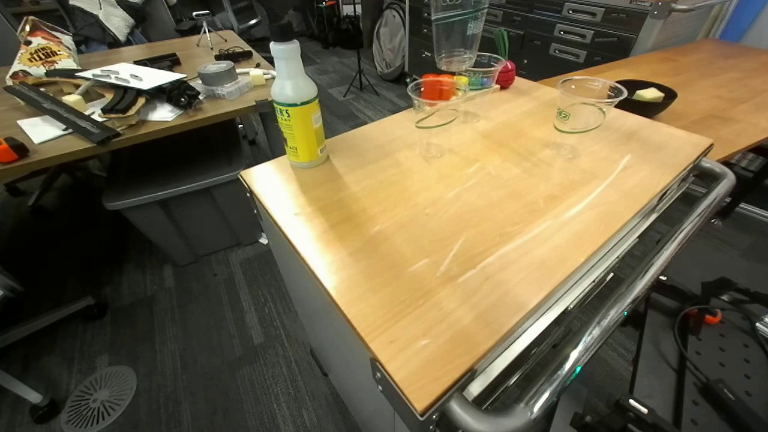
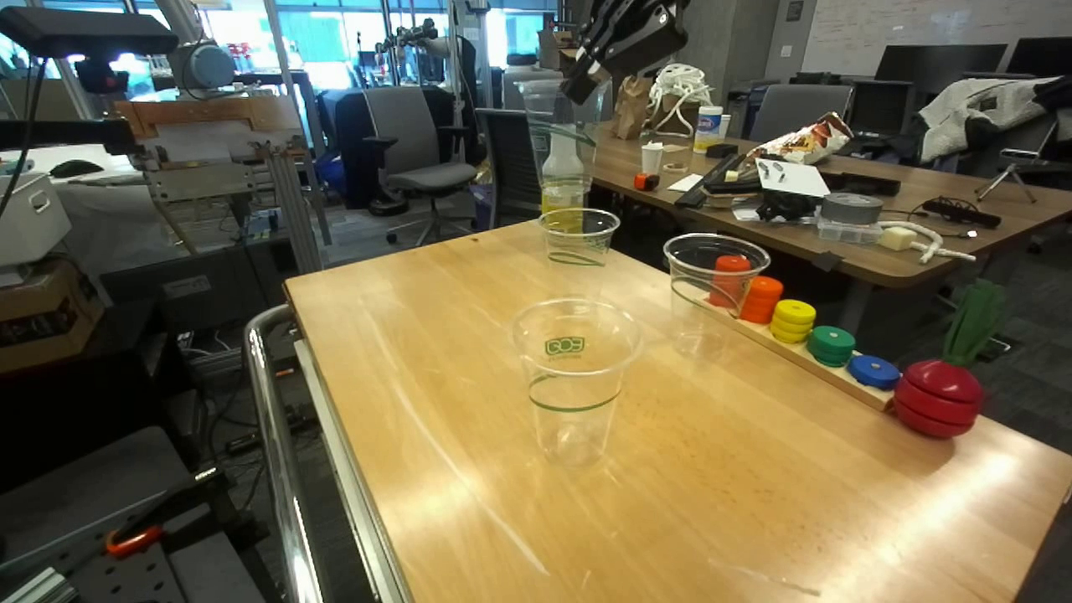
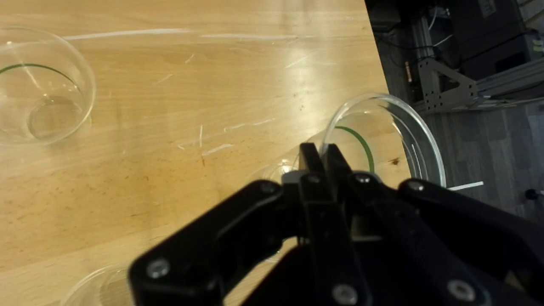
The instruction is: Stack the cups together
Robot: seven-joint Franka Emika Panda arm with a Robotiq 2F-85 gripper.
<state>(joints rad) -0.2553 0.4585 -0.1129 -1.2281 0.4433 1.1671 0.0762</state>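
Wrist view: the pincer grips a clear, green-ringed cup by its rim.

The held cup is of clear plastic, with a narrower base and a green line around its wall. The jaws pinch this wall near the rim, and the cup hangs well above the desk, mouth up and almost upright. In an exterior view, the rear cup appears directly below the jaws, the side cup below and to the right of them, and the front cup furthest below, with a green printed mark. These three are also see-through, and they stand upright on the desk, apart from one another. In the wrist view, two standing cups appear, at the upper left and the lower left of the jaws, both partly cut off.
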